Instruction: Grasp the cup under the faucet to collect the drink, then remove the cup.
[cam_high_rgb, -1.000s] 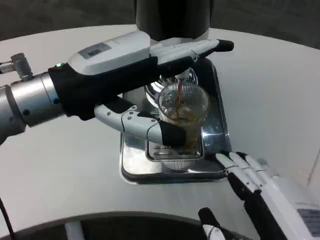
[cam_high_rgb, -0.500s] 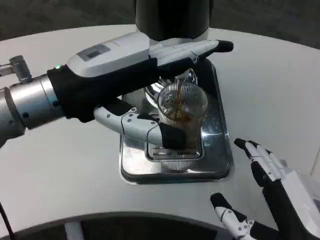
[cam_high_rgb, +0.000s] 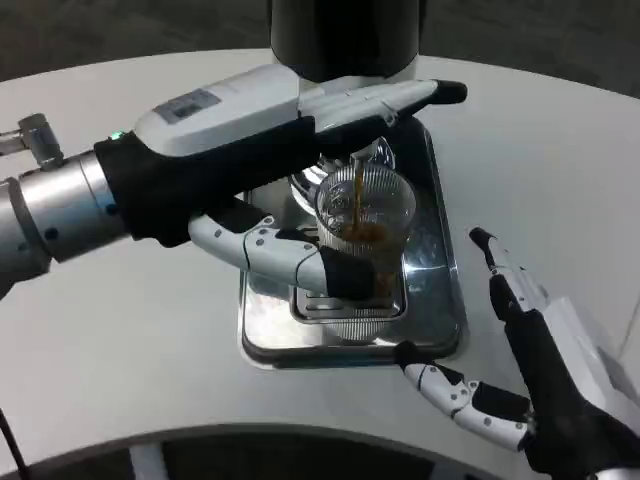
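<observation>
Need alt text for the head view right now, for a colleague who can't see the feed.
The left hand is open above a clear cup under the faucet while a brown stream pours into it, the cup partly filled. It stands on a shiny metal drip tray on the white table. The right hand moves, open, beside the tray.

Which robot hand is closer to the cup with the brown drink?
Left. The left hand is open above the cup on the tray; the right hand is apart, near the tray's corner.
</observation>
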